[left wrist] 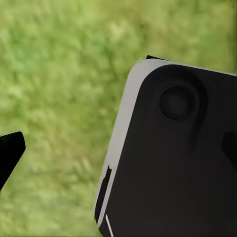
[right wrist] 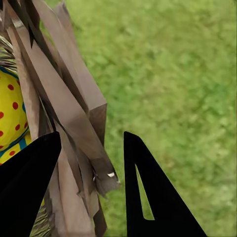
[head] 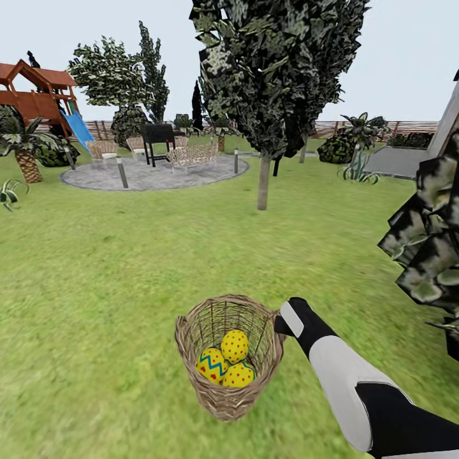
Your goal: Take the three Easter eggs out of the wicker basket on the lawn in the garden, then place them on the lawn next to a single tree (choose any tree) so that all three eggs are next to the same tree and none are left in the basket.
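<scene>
Basket (right wrist: 69,108) rim between end-effector (right wrist: 91,163) fingers, seemingly

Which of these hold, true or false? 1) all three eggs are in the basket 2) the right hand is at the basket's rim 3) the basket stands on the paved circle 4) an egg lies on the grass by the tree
1) True: three Easter eggs lie inside the wicker basket.
2) True: the right hand straddles the rim wall, one finger inside, one outside.
3) False: it hangs above the lawn, well short of the paved circle.
4) False: no egg shows on the grass by the tree.
</scene>
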